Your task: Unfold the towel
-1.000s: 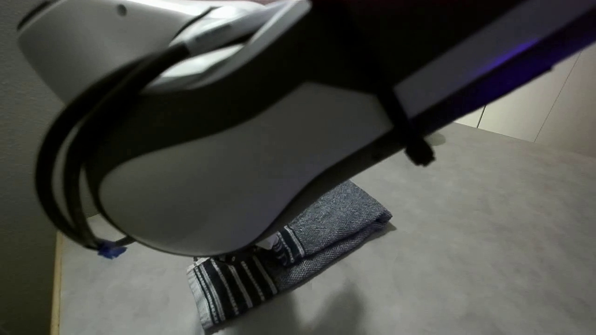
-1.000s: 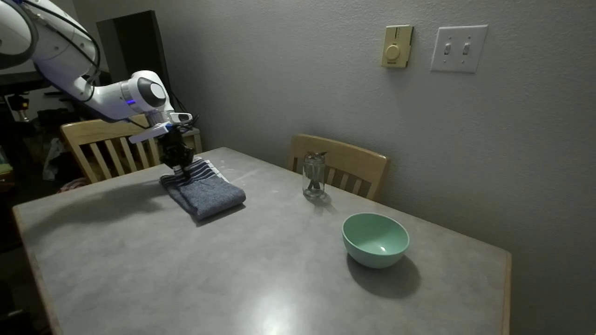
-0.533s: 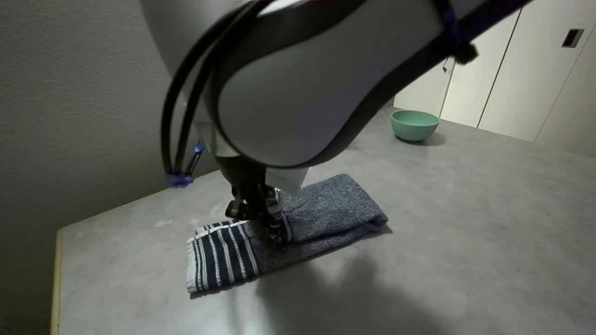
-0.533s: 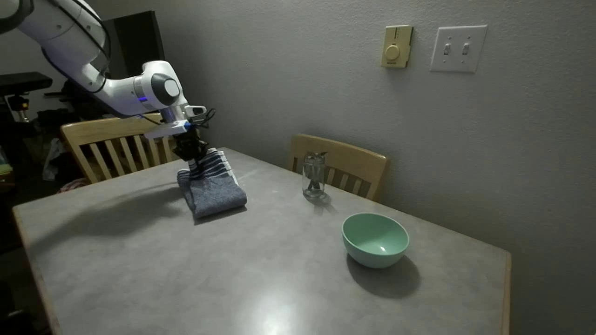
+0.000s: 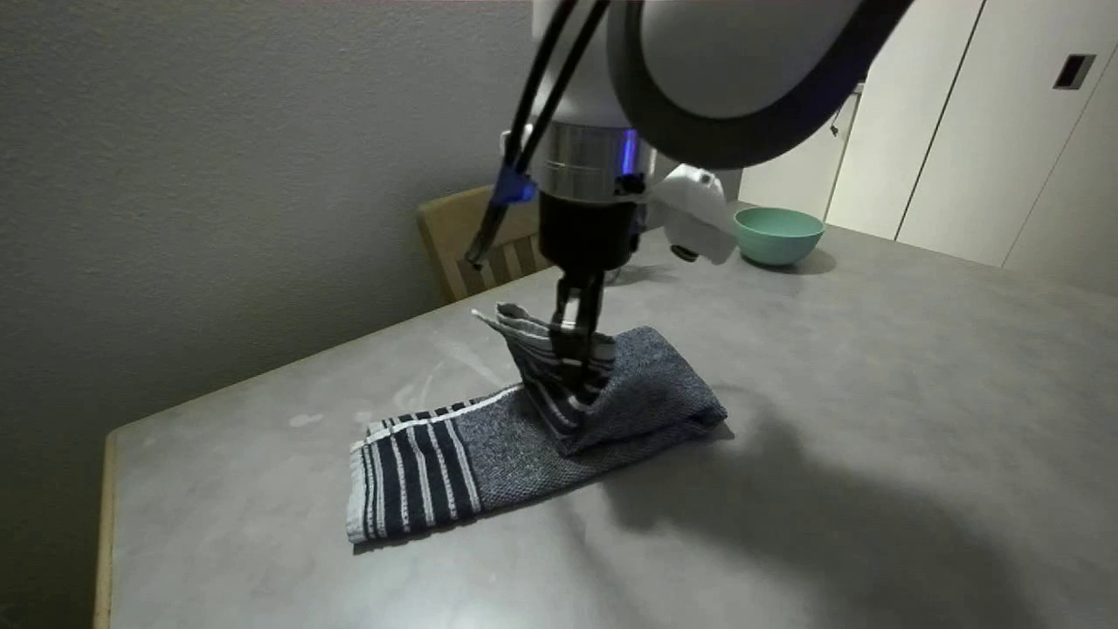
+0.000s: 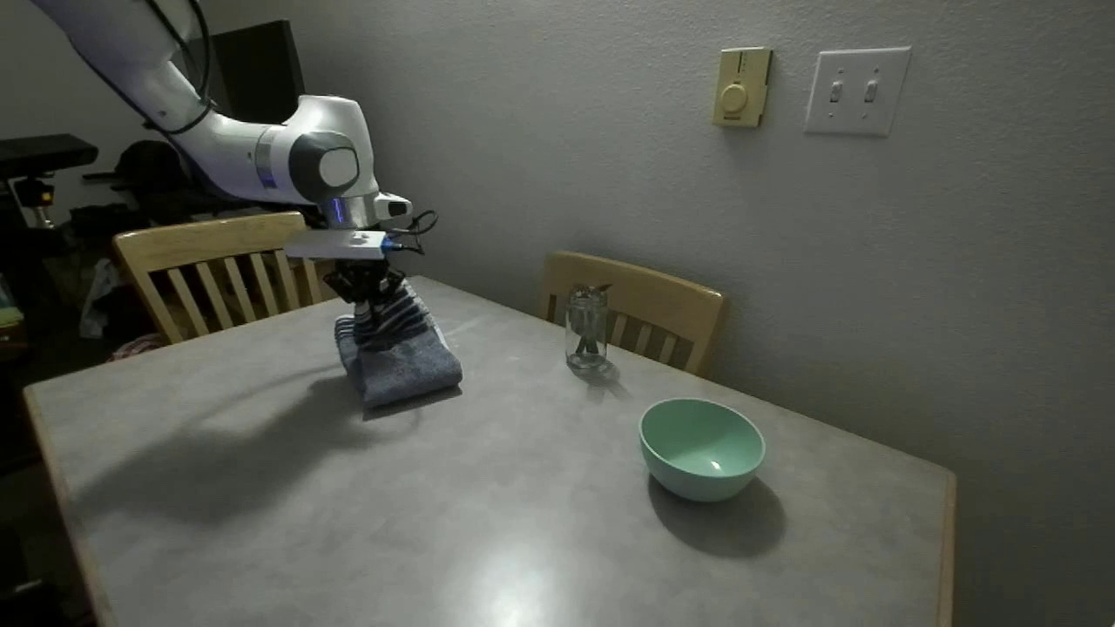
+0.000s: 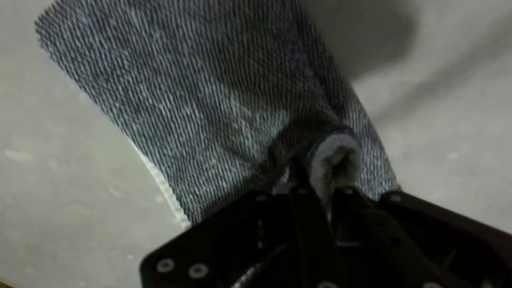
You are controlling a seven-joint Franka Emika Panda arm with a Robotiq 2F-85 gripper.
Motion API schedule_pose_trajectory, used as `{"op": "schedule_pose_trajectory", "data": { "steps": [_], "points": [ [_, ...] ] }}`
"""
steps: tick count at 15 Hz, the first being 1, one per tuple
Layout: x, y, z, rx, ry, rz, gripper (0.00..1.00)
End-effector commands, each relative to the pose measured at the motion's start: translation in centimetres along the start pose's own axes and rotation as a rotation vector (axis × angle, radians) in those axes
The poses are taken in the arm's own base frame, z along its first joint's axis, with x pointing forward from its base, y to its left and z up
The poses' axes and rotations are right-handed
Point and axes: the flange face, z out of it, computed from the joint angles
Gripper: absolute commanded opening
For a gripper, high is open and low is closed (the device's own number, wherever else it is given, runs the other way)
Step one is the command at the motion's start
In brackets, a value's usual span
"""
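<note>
Our claw [image 5: 572, 349] is clamped on a striped end of the towel [image 5: 515, 459], jaws nearly together with just cloth squeezed between them. In the wrist view we can see a pale curled bit of cloth right by the jaws. That pinched flap stands up, while another striped stretch lies flat on the tabletop [image 5: 882, 376] and the plain part is folded over thick, so we'd call it mostly still folded. Further out we've got a glass jar [image 6: 586, 335] with something dark inside and a mint-green bowl [image 6: 701, 435], both well apart from the towel. There's one wooden chair [image 6: 209, 237] past the towel and another chair [image 6: 645, 283] behind the jar. Compared with a second ago, the flap stands taller and the arm [image 5: 751, 61] no longer blocks our look at the bowl in an exterior view.
</note>
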Motion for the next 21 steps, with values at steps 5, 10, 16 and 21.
{"op": "schedule_pose_trajectory", "data": {
  "steps": [5, 10, 16, 21],
  "points": [
    [-9.8, 2.5, -2.8, -0.171, -0.240, 0.064, 0.02],
    [-10.3, 3.5, -2.1, -0.421, -0.305, 0.226, 0.02],
    [-13.9, 5.0, -1.6, -0.520, -0.455, 0.356, 0.02],
    [-20.1, 9.4, -2.6, -0.568, -0.546, 0.349, 0.02]
  ]
}}
